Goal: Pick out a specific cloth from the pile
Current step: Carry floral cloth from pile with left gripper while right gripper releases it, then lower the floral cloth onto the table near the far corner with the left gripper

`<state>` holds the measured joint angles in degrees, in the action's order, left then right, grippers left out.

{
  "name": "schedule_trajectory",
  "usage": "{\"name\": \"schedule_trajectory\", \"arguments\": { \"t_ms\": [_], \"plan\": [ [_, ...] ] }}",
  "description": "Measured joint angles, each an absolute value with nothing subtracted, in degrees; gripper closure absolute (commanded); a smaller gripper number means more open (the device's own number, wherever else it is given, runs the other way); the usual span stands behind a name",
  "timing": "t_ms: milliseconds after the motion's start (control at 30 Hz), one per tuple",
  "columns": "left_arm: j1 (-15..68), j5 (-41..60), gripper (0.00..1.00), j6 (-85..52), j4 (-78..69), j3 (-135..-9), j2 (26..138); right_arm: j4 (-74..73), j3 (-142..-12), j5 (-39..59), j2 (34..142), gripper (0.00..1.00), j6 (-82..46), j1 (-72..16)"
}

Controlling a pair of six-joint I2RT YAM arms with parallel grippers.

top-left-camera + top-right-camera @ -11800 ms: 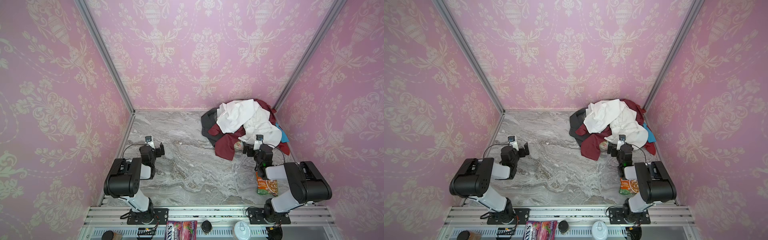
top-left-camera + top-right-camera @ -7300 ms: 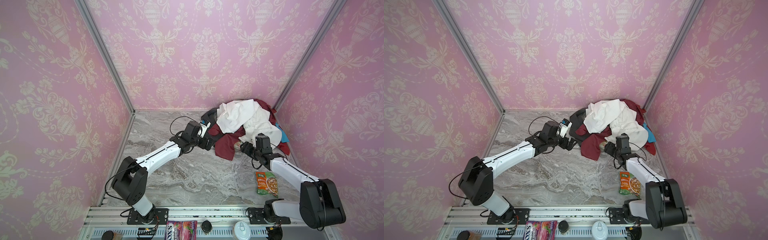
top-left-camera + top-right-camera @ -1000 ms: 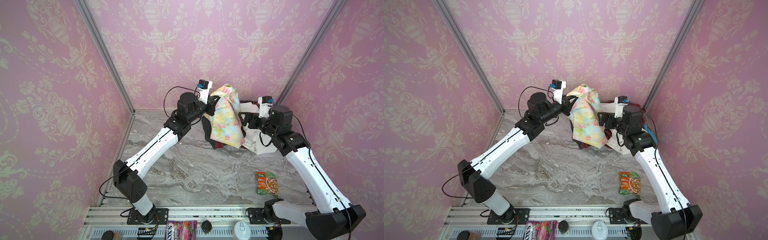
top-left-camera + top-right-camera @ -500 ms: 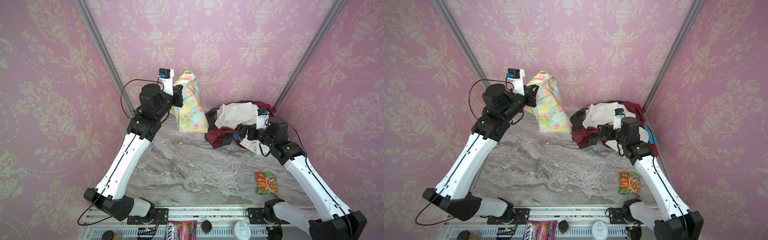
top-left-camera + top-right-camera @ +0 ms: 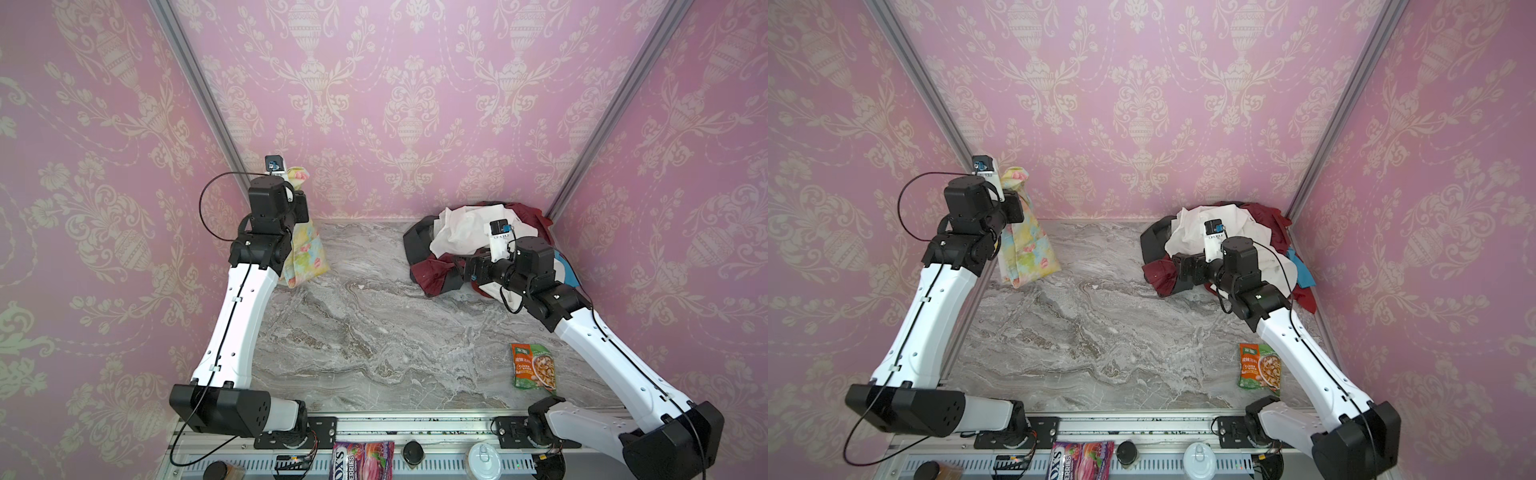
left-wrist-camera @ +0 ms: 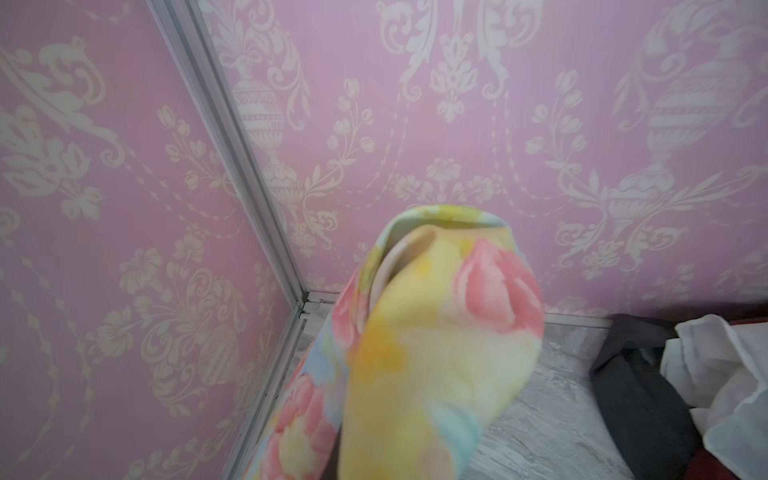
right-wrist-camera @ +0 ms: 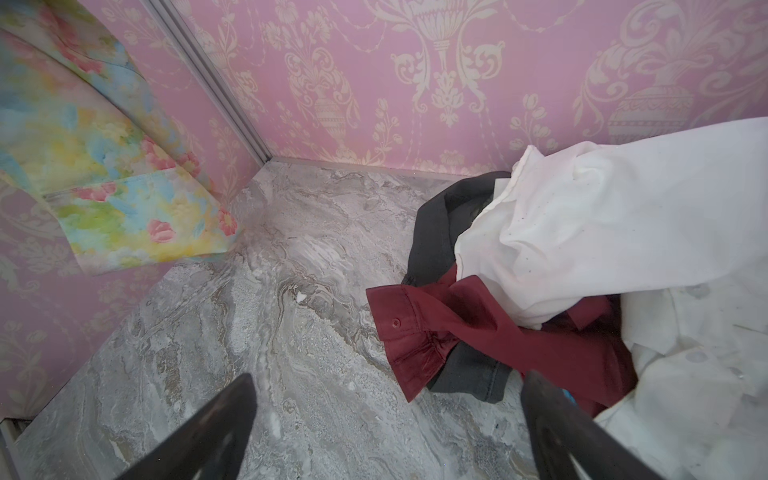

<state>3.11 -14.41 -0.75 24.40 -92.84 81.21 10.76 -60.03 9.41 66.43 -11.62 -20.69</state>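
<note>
The cloth (image 5: pixel 306 253) (image 5: pixel 1029 249), pastel yellow with pink flowers and blue-green patches, hangs in the air at the far left corner, its lower edge near the tabletop. My left gripper (image 5: pixel 302 198) (image 5: pixel 1020 196) is shut on its upper part, and a tuft sticks out above the jaws. In the left wrist view the cloth (image 6: pixel 436 332) covers the jaws. The pile (image 5: pixel 461 232) (image 5: pixel 1200 226) of white, maroon, dark grey and blue garments lies at the far right. My right gripper (image 5: pixel 451 274) (image 5: pixel 1178 268) (image 7: pixel 386 415) stands open at the pile's front left edge, with nothing between its fingers.
A green and orange snack packet (image 5: pixel 533 367) (image 5: pixel 1258 368) lies at the front right beside the right arm. Pink patterned walls close in the left, back and right. A maroon cuff (image 7: pixel 409 332) and a dark grey garment (image 7: pixel 432 232) spread from the pile toward the middle.
My left arm has carried the cloth from above the pile to the far left corner. The right gripper has come down and stays open at the pile's front.
</note>
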Motion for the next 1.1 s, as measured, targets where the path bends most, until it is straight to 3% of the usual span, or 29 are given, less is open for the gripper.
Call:
{"name": "schedule_trajectory", "arguments": {
  "t_ms": [333, 667, 800, 900, 1100],
  "plan": [
    [-1.0, -21.4, 1.0, 0.9, 16.6, -91.4, 94.5, 5.6, -57.5, 8.4, 70.3, 0.0, -13.7, -24.2],
    [-4.3, -21.5, 1.0, 1.4, 14.3, -107.5, 113.5, 3.9, -57.5, 6.1, 73.1, 0.0, -13.5, -24.3],
    [-4.7, -21.1, 1.0, 0.4, 14.6, -109.9, 115.6, 3.6, -57.5, 5.5, 73.7, 0.0, -13.5, -24.3],
    [-4.8, -20.6, 1.0, -1.5, 13.5, -107.6, 114.8, 3.3, -57.5, 5.3, 73.8, 0.0, -13.5, -24.3],
    [-4.8, -18.7, 1.0, -5.7, 12.1, -91.0, 108.0, 1.1, -56.1, 5.1, 73.6, 0.0, -13.5, -24.3]
  ]
}}
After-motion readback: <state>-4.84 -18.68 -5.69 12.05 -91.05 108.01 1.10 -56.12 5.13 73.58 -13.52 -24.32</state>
